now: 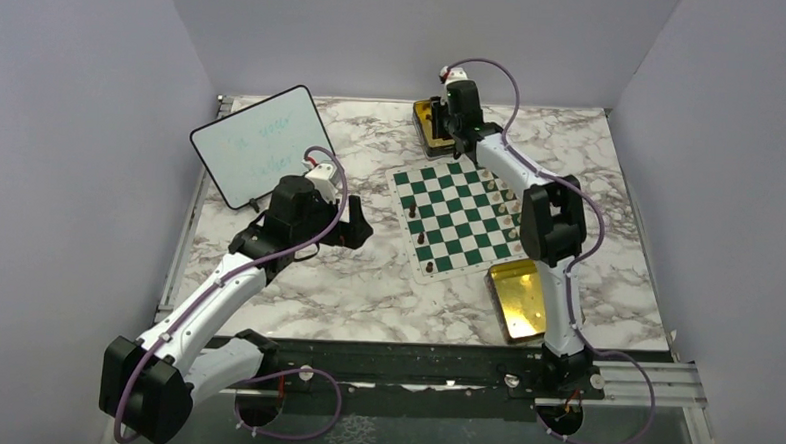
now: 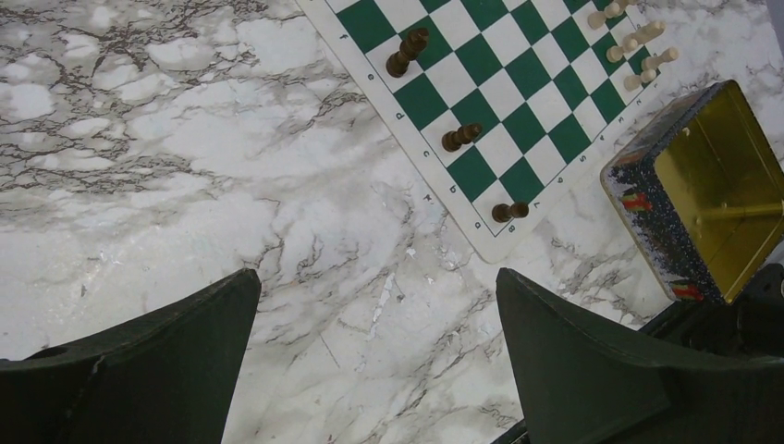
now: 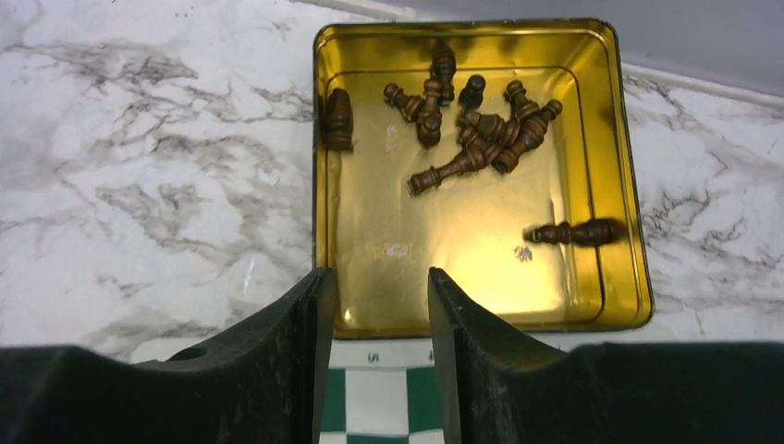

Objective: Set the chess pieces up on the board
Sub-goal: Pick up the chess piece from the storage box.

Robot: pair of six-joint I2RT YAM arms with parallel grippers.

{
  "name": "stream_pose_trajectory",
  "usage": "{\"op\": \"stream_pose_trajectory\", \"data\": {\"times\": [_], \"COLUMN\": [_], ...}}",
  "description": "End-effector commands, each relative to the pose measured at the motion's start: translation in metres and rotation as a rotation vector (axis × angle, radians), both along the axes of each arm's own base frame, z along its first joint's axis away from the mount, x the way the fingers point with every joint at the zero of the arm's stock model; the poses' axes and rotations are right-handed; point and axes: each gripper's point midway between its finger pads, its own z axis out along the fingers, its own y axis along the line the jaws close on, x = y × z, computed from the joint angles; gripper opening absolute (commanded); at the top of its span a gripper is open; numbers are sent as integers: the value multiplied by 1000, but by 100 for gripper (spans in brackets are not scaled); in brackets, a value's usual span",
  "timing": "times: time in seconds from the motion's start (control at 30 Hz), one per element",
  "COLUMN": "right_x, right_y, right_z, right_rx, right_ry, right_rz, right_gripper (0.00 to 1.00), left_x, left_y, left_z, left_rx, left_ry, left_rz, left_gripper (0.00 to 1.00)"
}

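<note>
The right gripper [image 3: 381, 279], half open and empty, hangs over a gold tin [image 3: 631, 194] of dark chess pieces [image 3: 473, 139]; the left gripper [image 2: 379, 282] is wide open, empty, near the board [image 2: 545, 88].

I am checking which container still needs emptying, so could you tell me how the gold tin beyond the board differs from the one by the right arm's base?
The far tin holds dark brown chess pieces, mostly lying down; the near tin shows none. The far tin sits under the right gripper; the near tin has no gripper over it. Both are gold inside, rectangular, beside the board.
</note>
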Motion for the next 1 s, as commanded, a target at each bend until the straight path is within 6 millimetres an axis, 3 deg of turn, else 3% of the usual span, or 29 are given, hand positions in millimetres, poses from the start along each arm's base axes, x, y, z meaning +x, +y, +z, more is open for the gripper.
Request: {"op": "stream_pose_trajectory", "data": {"times": [0.0, 0.17, 0.47, 0.73, 0.97], "right_x": [31, 60, 93, 109, 117], "right_y": [1, -6, 5, -5, -5], "right_z": [-4, -18, -40, -75, -78], "right_rx": [-9, -8, -15, -32, -14], "right_ry": [-38, -78, -155, -155, -192], "right_rz": [35, 61, 158, 136, 151], "right_gripper": [46, 45, 44, 44, 42], "left_x": [3, 5, 8, 10, 11], "left_y": [4, 3, 5, 4, 4], "left_z": [10, 6, -1, -11, -16], "left_rx": [8, 15, 40, 55, 59], "left_ry": [-37, -24, -7, 26, 44], "left_rz": [15, 13, 29, 31, 33], "left_gripper": [99, 99, 99, 99, 99]}}
